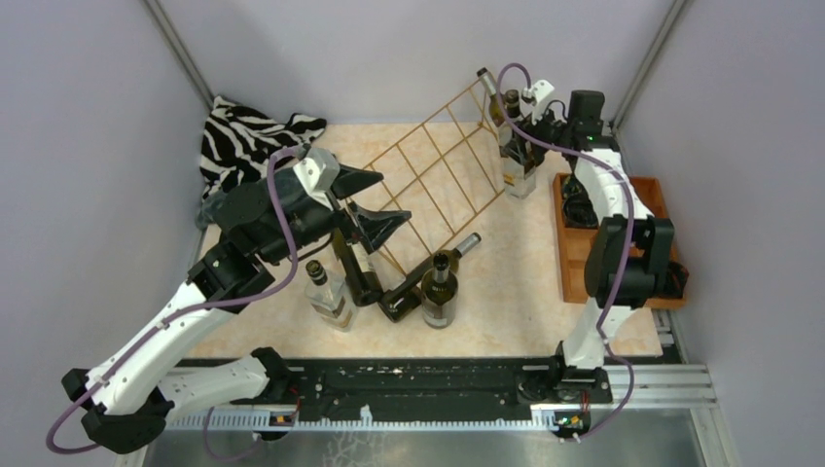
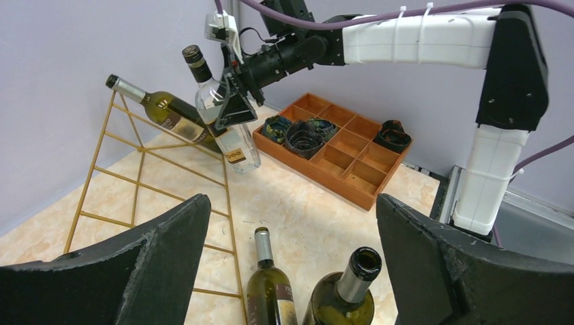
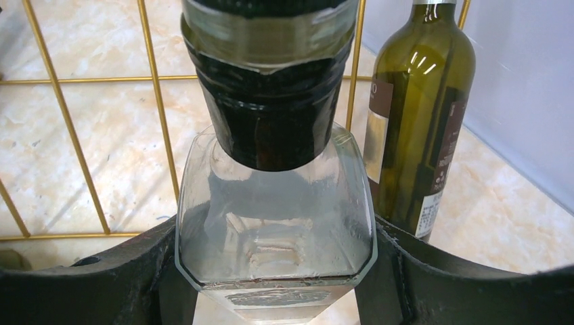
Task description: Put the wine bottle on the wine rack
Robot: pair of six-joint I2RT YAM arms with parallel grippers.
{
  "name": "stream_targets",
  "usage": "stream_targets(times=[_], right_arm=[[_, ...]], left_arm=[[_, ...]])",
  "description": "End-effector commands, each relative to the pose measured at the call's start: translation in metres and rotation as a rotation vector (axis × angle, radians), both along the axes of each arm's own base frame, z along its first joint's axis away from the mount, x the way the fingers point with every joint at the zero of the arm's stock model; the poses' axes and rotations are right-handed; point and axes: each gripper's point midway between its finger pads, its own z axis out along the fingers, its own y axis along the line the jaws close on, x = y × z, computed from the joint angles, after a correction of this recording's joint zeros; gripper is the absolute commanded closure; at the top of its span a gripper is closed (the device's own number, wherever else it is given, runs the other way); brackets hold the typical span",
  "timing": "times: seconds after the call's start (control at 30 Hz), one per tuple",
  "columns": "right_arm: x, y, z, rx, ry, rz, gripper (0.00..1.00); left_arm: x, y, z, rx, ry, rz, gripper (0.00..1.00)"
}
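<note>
- Leaning neck-up at the rack's (image 1: 438,185) far right end, the clear bottle (image 2: 230,128) is just beside a green bottle (image 2: 169,112) already lying across the wires; I cannot tell whether its base touches the table.
- Right claw (image 3: 274,271) is clamped on its square glass body.
- Left claw (image 1: 365,199) gapes wide, holding nothing, above the rack's near end.
- Risks: smooth glass could slip in that pinch; lowering it carelessly could knock the green bottle or snag a wire and shift the light rack; missing a cell could let it roll off.
</note>
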Motion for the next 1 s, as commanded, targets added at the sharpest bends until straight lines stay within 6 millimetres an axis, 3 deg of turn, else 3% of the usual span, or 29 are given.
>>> stream_targets(times=[0.0,0.23,0.53,0.6,0.97], right_arm=[[0.032,0.009,0.062,0.007,-0.201,0.009,1.0],[0.056,0.01,0.05,0.004,-0.19,0.0,1.0],[0.071,0.01,0.036,0.006,-0.172,-0.003,1.0],[0.071,0.024,0.032,0.008,-0.162,0.021,1.0],[0.083,0.034,0.005,-0.052,-0.114,0.032,1.0]], left_arm=[[-0.001,0.008,-0.002,-0.016,0.036,0.03,0.03],[0.0,0.009,-0.011,-0.014,0.056,0.039,0.03],[0.002,0.008,-0.015,-0.019,0.055,0.042,0.04],[0.002,0.007,-0.014,-0.024,0.053,0.041,0.04],[0.005,0.006,-0.021,-0.03,0.073,0.05,0.04]])
